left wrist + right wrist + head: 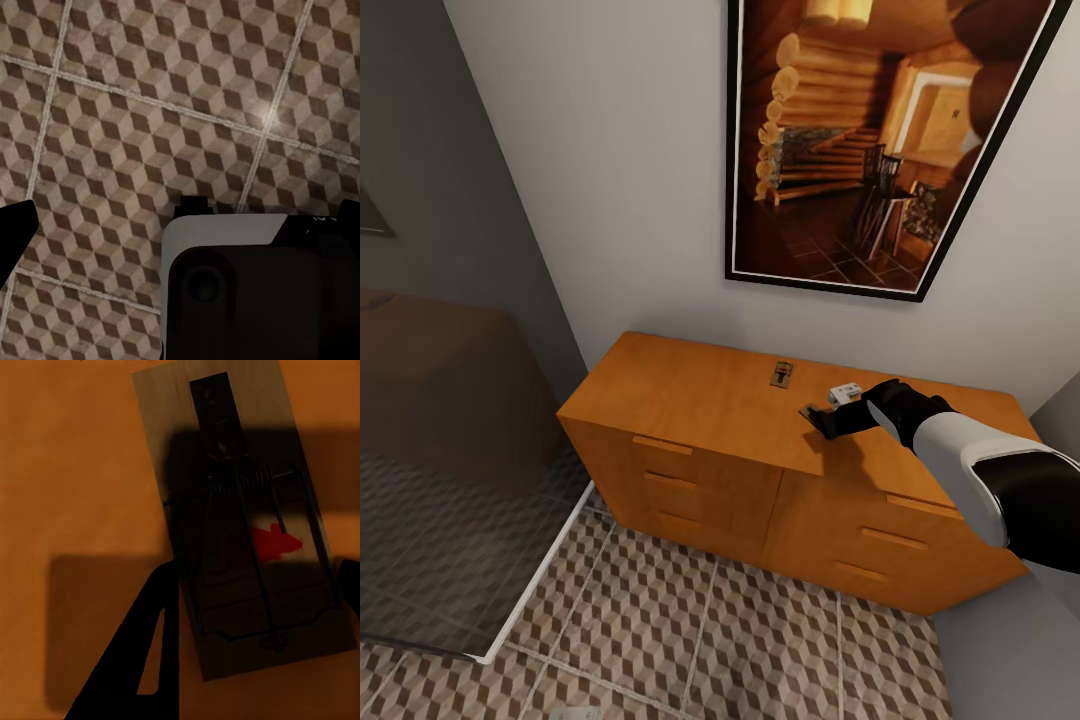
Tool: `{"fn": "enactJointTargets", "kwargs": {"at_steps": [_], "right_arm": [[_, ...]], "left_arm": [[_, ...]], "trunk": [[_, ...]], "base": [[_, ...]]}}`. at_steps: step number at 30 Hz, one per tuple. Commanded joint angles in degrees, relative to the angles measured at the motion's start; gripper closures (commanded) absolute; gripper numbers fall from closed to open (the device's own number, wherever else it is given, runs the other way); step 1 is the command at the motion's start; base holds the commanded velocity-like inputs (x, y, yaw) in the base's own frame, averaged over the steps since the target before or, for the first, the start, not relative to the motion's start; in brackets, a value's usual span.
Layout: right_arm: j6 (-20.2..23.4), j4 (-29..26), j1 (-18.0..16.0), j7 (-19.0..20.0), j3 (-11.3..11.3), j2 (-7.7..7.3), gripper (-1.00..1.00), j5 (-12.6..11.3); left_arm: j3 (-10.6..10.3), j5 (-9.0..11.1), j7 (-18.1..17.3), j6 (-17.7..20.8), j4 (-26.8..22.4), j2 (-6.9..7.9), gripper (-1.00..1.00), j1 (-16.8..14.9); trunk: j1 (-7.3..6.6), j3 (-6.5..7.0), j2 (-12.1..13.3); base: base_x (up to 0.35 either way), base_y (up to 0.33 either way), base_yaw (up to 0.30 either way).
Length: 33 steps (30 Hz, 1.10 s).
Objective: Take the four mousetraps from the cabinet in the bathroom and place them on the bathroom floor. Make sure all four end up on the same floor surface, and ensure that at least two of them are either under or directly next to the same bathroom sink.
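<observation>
The orange-brown cabinet (690, 400) stands against the wall on the cube-pattern bathroom floor (690, 640). One mousetrap (781, 374) lies flat on its top near the back. My right gripper (815, 415) reaches down onto the top just in front of it. In the right wrist view a second mousetrap (247, 525) with a red mark lies on the wood, and both dark fingers (150, 645) press against its long edges. My left gripper (184, 221) hangs open over the floor tiles (150, 112) with nothing in it. The sink is out of view.
A large framed picture (870, 140) hangs above the cabinet. A glass shower screen (450, 400) with a white sill and a dark grey floor behind it stands to the left. Open tiled floor lies in front of the cabinet.
</observation>
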Motion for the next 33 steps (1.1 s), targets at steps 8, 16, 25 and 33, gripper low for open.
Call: {"fn": "enactJointTargets", "kwargs": {"at_steps": [8,16,25,33], "right_arm": [[0.22,-0.09,0.01,0.47,0.45,-0.04,1.00,0.83],[0.20,-0.09,0.01,0.48,0.45,-0.04,1.00,0.83],[0.20,-0.10,0.01,0.48,0.45,-0.04,1.00,0.83],[0.19,-0.07,0.01,0.48,0.45,-0.04,1.00,0.83]], "left_arm": [[-0.49,0.26,0.08,-0.36,0.21,-0.04,-1.00,-0.09],[-0.48,0.25,0.08,-0.37,0.21,-0.04,-1.00,-0.09],[-0.50,0.25,0.08,-0.36,0.21,-0.04,-1.00,-0.09],[-0.48,0.25,0.08,-0.37,0.21,-0.04,-1.00,-0.09]], "trunk": [[0.04,0.23,-0.08],[0.04,0.95,-0.08],[0.04,1.78,-0.08],[0.04,2.52,-0.08]], "base": [[0.000,0.000,0.000],[0.000,0.000,0.000],[0.000,0.000,0.000],[0.000,0.000,0.000]]}}
